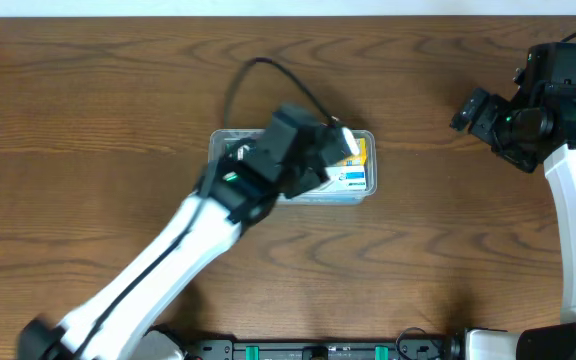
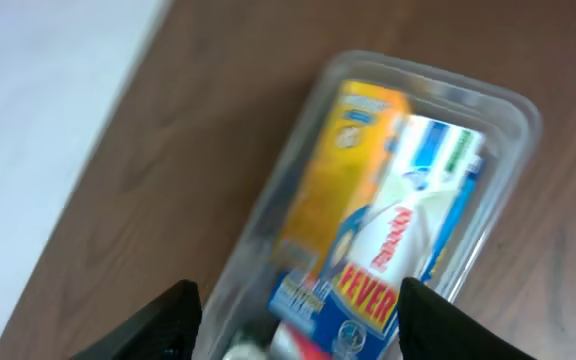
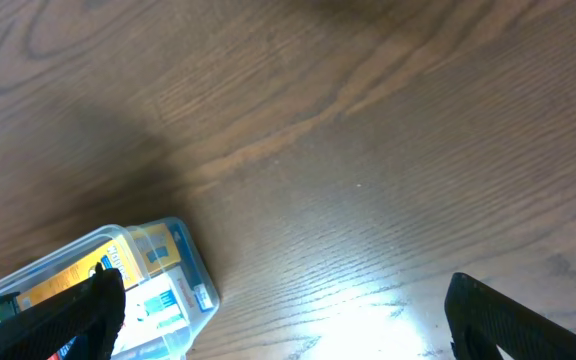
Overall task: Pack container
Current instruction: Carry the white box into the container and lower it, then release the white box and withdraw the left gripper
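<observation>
The clear plastic container (image 1: 366, 192) lies in the middle of the table and holds a yellow box (image 2: 340, 165) and a white-and-blue box (image 2: 400, 240). It also shows in the left wrist view (image 2: 513, 120) and in the right wrist view (image 3: 196, 268). My left gripper (image 2: 298, 325) is open, directly above the container, with nothing between its fingers. My right gripper (image 3: 283, 320) is open and empty, raised over bare table far to the right of the container; in the overhead view it is at the upper right (image 1: 473, 112).
My left arm (image 1: 168, 265) runs diagonally from the front edge to the container and covers its left half. A black cable (image 1: 268, 70) loops behind it. A pale surface (image 2: 38, 110) borders the table's far edge.
</observation>
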Robot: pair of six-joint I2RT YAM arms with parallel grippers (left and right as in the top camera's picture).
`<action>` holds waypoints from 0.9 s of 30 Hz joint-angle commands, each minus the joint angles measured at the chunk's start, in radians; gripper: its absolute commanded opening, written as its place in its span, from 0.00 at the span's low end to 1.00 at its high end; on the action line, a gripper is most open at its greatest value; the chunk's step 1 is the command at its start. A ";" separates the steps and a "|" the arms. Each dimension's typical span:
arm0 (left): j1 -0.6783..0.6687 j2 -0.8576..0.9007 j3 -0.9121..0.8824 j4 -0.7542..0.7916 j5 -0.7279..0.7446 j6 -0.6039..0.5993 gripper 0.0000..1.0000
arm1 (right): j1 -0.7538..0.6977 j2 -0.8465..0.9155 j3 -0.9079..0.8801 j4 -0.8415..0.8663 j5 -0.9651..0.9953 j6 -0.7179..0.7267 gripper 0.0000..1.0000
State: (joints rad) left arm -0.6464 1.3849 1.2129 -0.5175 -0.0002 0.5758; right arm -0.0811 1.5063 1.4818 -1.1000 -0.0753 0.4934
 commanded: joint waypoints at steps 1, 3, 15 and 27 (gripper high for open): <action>0.069 -0.116 0.016 -0.060 -0.072 -0.223 0.65 | -0.007 0.001 0.008 0.000 -0.001 0.010 0.99; 0.126 -0.180 0.016 -0.125 -0.072 -0.305 0.68 | -0.007 0.001 0.008 0.000 -0.001 0.010 0.99; 0.494 -0.354 0.015 -0.474 -0.072 -0.515 0.75 | -0.007 0.001 0.008 0.000 -0.001 0.010 0.99; 0.578 -0.301 0.014 -0.548 -0.185 -0.529 0.98 | -0.008 0.001 0.008 0.000 -0.001 0.010 0.99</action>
State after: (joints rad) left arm -0.0868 1.0729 1.2133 -1.0523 -0.1276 0.0551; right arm -0.0811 1.5063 1.4818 -1.1000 -0.0753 0.4934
